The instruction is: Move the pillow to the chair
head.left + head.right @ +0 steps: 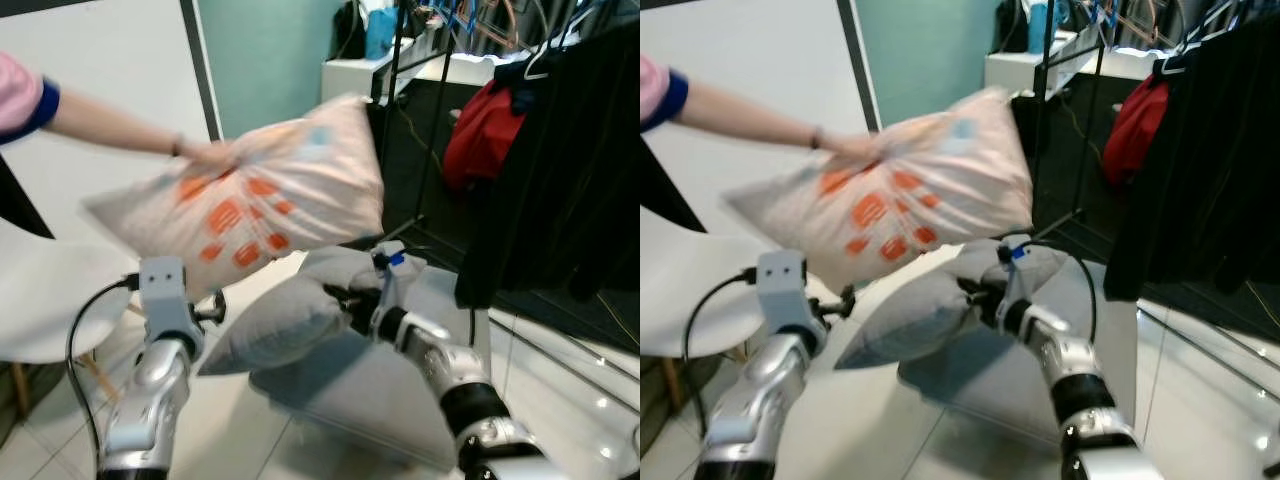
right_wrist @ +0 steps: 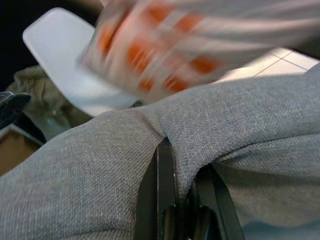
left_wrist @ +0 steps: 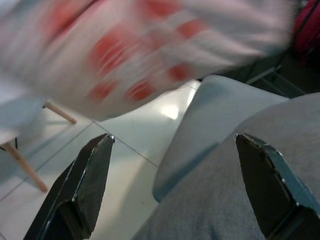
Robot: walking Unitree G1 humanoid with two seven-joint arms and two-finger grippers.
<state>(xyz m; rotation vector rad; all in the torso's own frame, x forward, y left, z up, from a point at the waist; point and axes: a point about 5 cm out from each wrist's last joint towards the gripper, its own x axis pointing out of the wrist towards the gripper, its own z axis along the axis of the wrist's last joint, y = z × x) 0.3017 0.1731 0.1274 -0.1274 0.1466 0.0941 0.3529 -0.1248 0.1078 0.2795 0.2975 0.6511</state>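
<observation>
On the far left the white chair (image 1: 45,300) is waiting with its seat bare, and a person's hand (image 1: 205,155) is reaching in above it, gripping a blurred pillow with orange marks (image 1: 250,200) that is hanging over the robot's arms. Below that, the left gripper (image 3: 175,185) is standing with its fingers spread wide, empty, just beside the near end of the grey pillow (image 1: 290,315). Further right, the right gripper (image 2: 172,195) is pinching a fold of the grey fabric, jaws closed tight on it.

The grey pillow is hanging in the air between the two arms, above a pale grey seat (image 1: 370,390). Its long axis is running roughly from the robot's lower left up towards the right gripper, and its free pointed corner is drooping towards the chair side.

To carry this well, I judge the right arm should be swinging leftward slowly, keeping the pinch firm, since a single fold is a weak hold. The open left gripper could be closing on the drooping end. The patterned pillow overhead could foul the path.
</observation>
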